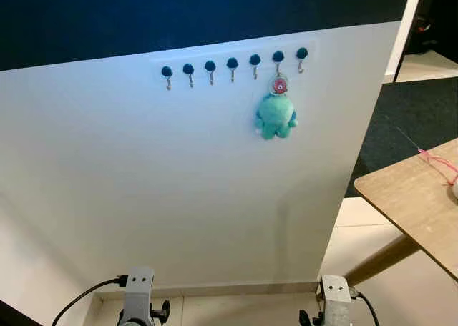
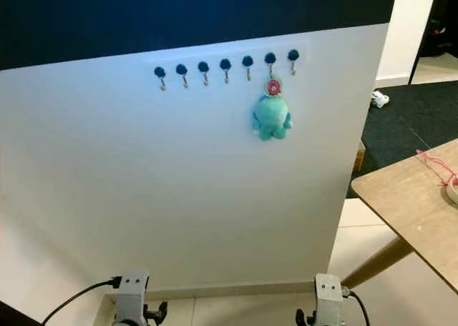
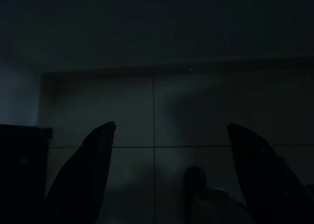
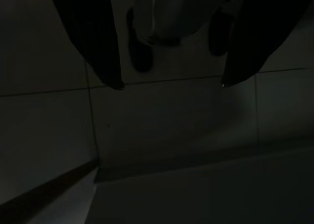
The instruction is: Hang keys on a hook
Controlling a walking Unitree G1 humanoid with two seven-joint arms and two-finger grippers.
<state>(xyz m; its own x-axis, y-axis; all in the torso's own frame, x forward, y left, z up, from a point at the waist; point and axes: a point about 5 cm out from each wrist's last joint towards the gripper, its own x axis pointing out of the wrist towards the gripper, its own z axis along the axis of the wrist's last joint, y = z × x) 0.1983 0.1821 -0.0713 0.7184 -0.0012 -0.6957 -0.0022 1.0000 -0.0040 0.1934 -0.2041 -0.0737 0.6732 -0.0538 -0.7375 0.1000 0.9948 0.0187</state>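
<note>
Teal plush keys (image 1: 275, 116) hang from a hook (image 1: 278, 57) (second from right); both idle grippers' fingers spread apart.

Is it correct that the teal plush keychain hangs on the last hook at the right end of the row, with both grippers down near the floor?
Not quite. In the left eye view the teal plush keychain hangs on the second hook from the right; the end hook is bare. Both arms do hang low, left gripper and right gripper over floor tiles.

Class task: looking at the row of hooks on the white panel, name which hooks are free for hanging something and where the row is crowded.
Six hooks are bare: the five from the leftmost hook across to the fifth hook, and the rightmost hook. It is crowded at the sixth hook, where the turquoise plush keychain hangs. The wooden table nearby has bare room.
</note>
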